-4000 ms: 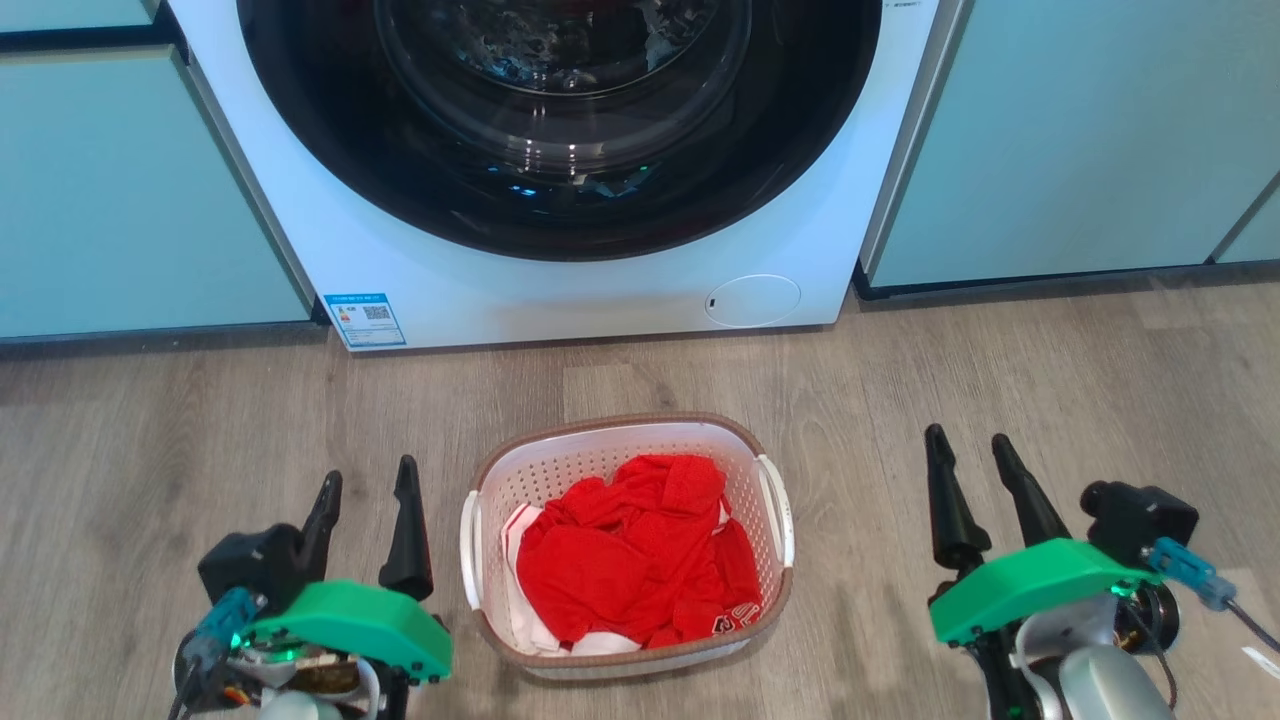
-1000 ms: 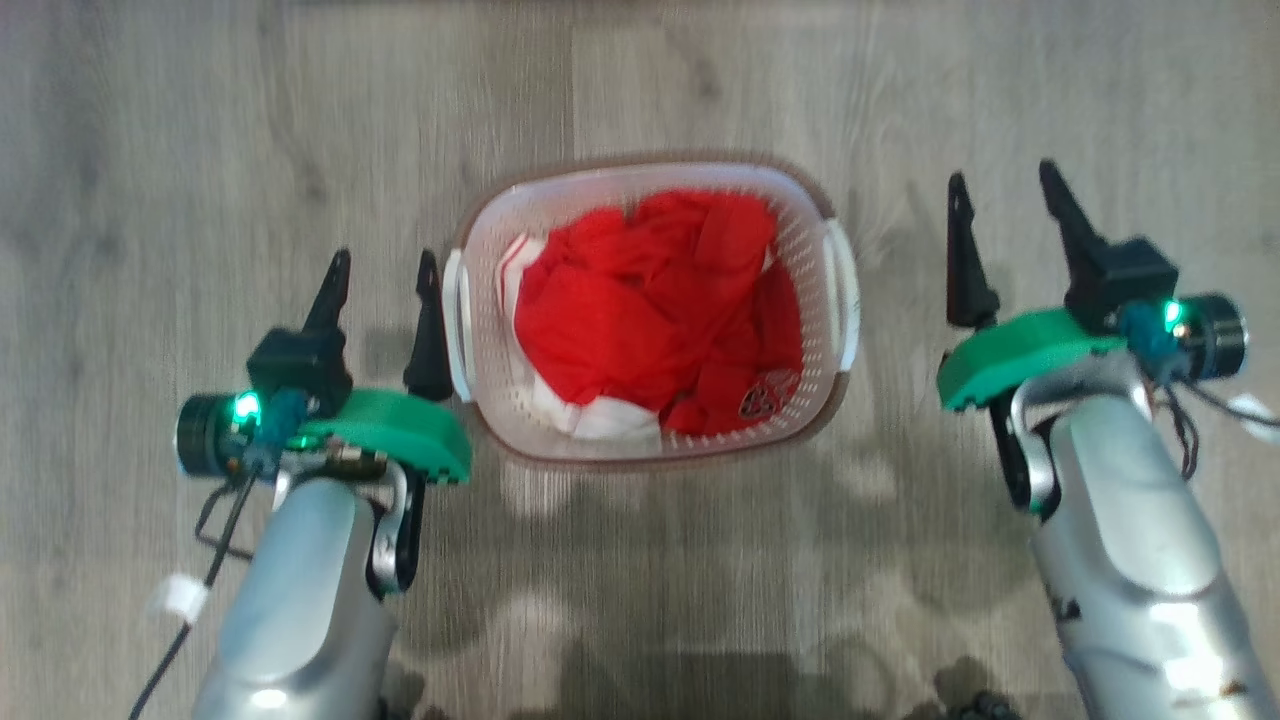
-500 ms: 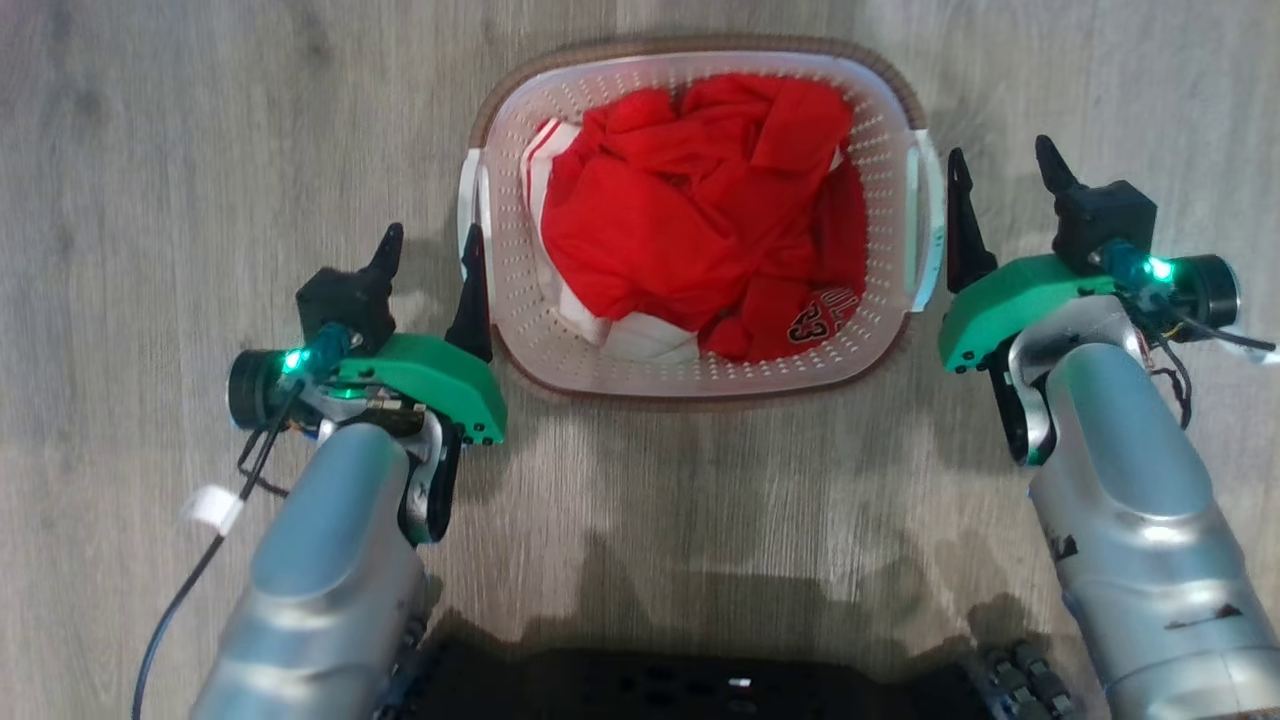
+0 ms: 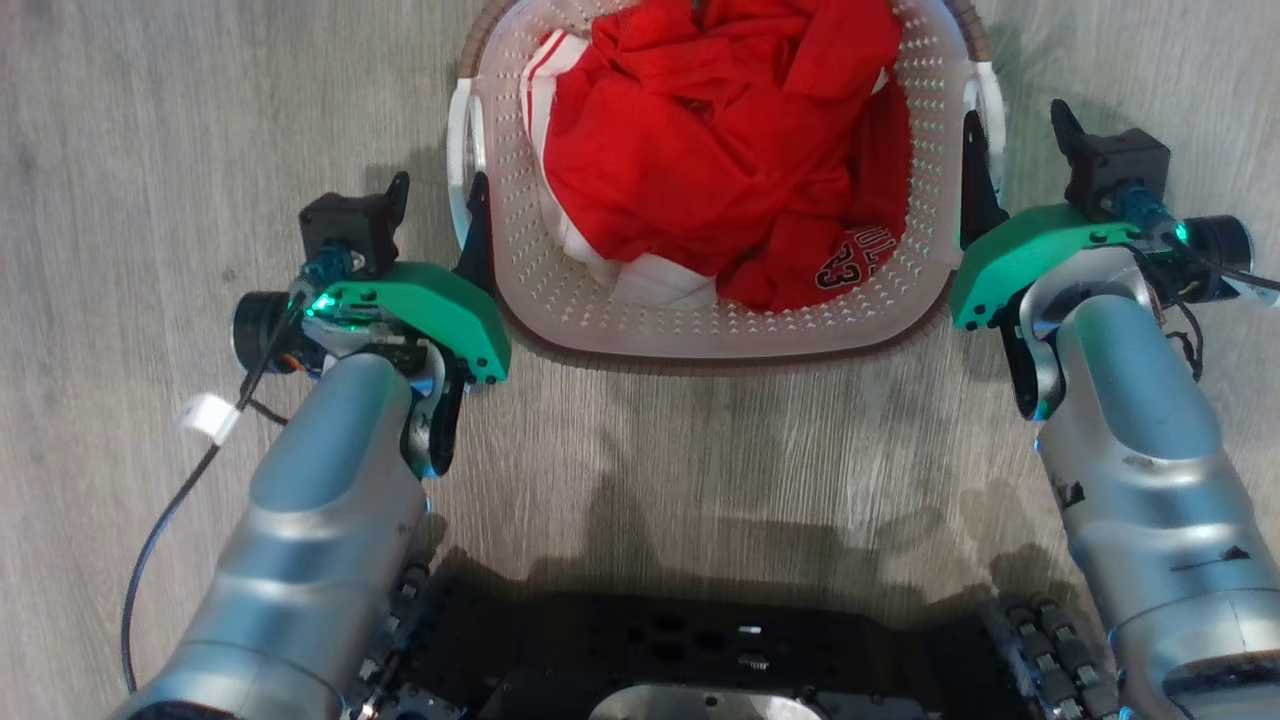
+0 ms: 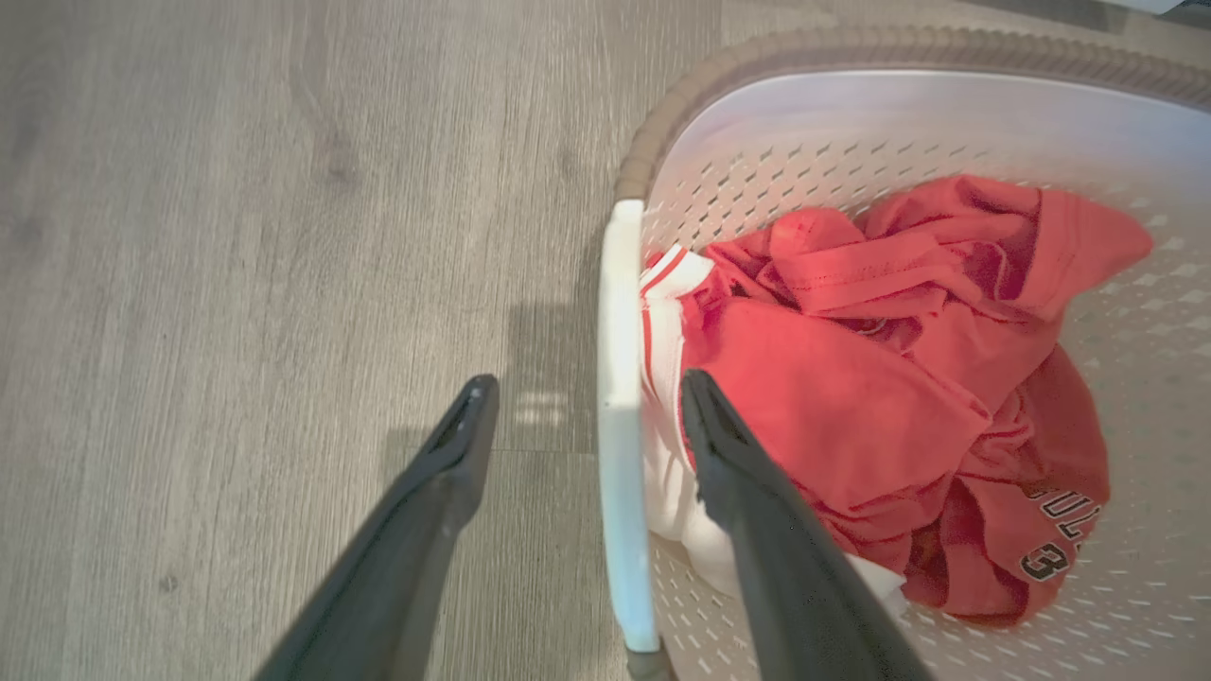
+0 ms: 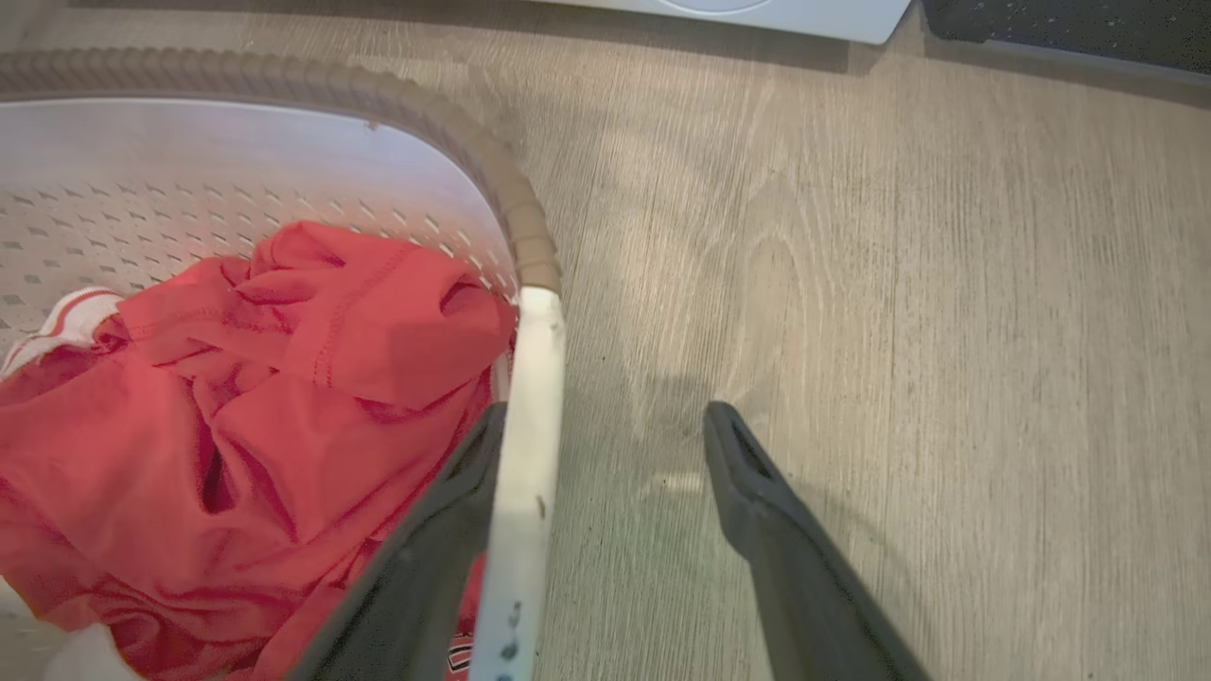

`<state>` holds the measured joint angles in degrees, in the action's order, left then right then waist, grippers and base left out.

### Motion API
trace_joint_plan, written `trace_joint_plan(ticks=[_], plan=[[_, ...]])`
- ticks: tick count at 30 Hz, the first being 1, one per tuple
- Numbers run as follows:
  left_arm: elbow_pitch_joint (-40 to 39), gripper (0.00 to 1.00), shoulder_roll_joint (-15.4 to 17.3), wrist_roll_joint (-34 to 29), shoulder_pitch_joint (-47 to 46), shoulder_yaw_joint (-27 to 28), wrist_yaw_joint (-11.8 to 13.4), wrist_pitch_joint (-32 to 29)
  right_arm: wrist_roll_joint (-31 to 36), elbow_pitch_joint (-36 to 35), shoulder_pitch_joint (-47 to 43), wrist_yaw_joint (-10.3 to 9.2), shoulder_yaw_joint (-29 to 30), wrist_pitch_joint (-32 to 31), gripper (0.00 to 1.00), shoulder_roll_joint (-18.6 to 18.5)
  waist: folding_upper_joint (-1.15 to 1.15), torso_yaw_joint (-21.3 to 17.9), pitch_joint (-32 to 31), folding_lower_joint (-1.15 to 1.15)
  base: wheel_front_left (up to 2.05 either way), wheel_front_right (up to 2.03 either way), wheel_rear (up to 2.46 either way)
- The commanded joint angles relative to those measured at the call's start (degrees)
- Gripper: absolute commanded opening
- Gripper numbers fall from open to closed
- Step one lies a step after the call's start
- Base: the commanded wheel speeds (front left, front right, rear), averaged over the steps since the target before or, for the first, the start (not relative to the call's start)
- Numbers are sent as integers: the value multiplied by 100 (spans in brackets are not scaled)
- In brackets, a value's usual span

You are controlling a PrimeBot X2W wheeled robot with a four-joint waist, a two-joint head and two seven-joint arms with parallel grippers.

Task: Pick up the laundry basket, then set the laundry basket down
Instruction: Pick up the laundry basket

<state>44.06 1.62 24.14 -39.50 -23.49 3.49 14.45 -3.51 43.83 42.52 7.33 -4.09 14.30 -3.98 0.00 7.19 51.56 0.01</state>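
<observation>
Two grippers are working for me here, one on each side of the laundry basket (image 4: 720,330). The basket is sitting on the wooden floor (image 4: 700,470) just in front of my robot's base, and red and white clothes (image 4: 720,150) are lying piled inside it. My left gripper (image 4: 438,200) is standing wide apart with the white left handle (image 5: 620,426) between its fingers. One finger is reaching inside the basket beside the clothes, and the other is hanging outside over the floor. My right gripper (image 4: 1015,125) is standing wide apart too, straddling the white right handle (image 6: 530,426) the same way. Its inner finger is sitting right against that handle, but I cannot tell if they are touching. Neither gripper is squeezing anything.
</observation>
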Motion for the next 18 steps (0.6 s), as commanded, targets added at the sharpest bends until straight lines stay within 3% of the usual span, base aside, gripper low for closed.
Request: trace_joint_plan(ticks=[1, 18], plan=[[23, 100, 126, 98, 56, 96, -24, 55, -5, -29, -138, 16, -135, 70, 100, 92, 0, 3, 84, -1, 0, 0, 0], [1140, 100, 126, 557, -685, -718, -347, 55, -54, 909, 308, 16, -403, 70, 100, 108, 0, 107, 236, -1, 0, 0, 0]])
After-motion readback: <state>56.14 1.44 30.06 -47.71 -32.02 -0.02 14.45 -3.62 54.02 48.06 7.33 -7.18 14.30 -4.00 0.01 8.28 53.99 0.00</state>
